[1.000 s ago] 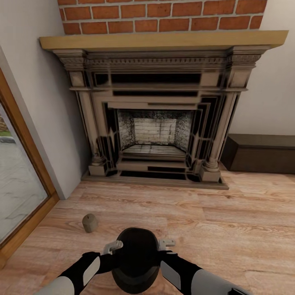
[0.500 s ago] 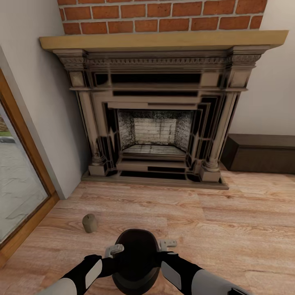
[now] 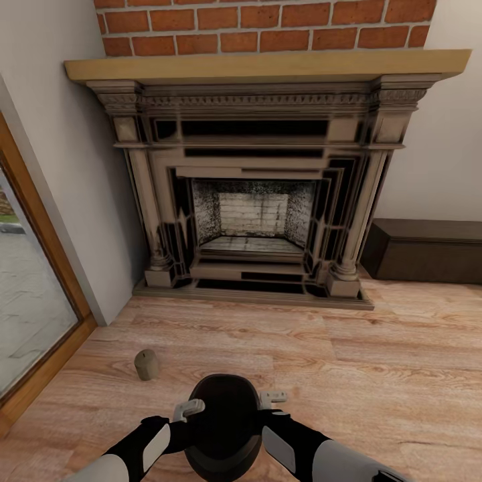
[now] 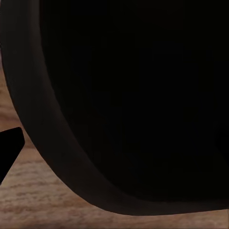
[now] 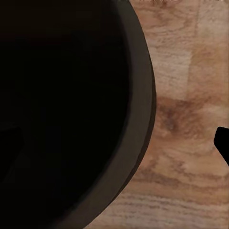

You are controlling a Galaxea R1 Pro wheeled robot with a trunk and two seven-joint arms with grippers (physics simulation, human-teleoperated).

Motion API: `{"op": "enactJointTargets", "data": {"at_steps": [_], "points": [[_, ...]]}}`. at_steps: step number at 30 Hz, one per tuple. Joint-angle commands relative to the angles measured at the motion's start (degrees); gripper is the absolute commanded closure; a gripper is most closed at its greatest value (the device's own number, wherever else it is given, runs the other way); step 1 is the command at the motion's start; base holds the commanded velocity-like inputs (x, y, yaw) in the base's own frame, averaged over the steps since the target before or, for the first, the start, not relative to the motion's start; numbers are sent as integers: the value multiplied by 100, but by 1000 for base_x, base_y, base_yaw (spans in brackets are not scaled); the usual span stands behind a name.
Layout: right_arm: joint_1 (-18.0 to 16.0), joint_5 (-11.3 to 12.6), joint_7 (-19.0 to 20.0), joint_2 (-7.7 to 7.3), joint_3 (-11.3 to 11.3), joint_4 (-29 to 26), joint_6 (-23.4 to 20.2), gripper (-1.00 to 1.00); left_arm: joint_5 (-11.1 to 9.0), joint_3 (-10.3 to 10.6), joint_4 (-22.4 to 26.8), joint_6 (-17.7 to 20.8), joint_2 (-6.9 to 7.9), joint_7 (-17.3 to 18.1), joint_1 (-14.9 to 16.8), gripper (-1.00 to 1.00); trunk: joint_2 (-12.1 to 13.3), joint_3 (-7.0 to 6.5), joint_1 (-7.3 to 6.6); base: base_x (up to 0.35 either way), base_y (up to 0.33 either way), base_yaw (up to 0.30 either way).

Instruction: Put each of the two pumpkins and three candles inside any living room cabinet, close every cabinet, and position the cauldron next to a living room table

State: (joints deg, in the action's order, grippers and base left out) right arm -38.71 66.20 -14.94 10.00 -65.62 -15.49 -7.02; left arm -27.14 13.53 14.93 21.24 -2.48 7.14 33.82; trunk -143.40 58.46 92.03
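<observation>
Barely anything has shifted since a second ago: both arms have edged slightly nearer with the cauldron (image 3: 223,423). It sits pinched between the left gripper (image 3: 188,408) and right gripper (image 3: 272,398), over the wooden floor (image 3: 375,375). One candle (image 3: 146,364) stands far-left of it.

I'm in a home living room: carved fireplace (image 3: 258,201) with wooden mantel (image 3: 268,65) under brick wall (image 3: 268,25), plank floor (image 3: 375,361), glass patio door (image 3: 30,294), low dark cabinet (image 3: 428,249).
</observation>
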Motion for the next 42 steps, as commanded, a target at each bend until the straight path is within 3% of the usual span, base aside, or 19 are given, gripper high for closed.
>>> {"op": "enactJointTargets", "data": {"at_steps": [1,26,34,42], "points": [[-5,11,-35,0,-30,-6,-17,-100,-76,10,10,28,1,15,1,-100,-2,5,-1,0,32,0],[-31,4,-35,0,-21,82,224,-100,-103,10,10,29,-5,5,1,-100,-2,5,-1,0,-7,0],[-33,6,-35,0,-21,90,322,-100,-142,-11,18,33,-7,-597,1,-100,-2,5,-1,0,-5,0],[-32,0,-35,0,-24,90,322,-100,-162,-34,19,38,-7,-693,1,-100,-2,5,-1,0,0,0]]}}
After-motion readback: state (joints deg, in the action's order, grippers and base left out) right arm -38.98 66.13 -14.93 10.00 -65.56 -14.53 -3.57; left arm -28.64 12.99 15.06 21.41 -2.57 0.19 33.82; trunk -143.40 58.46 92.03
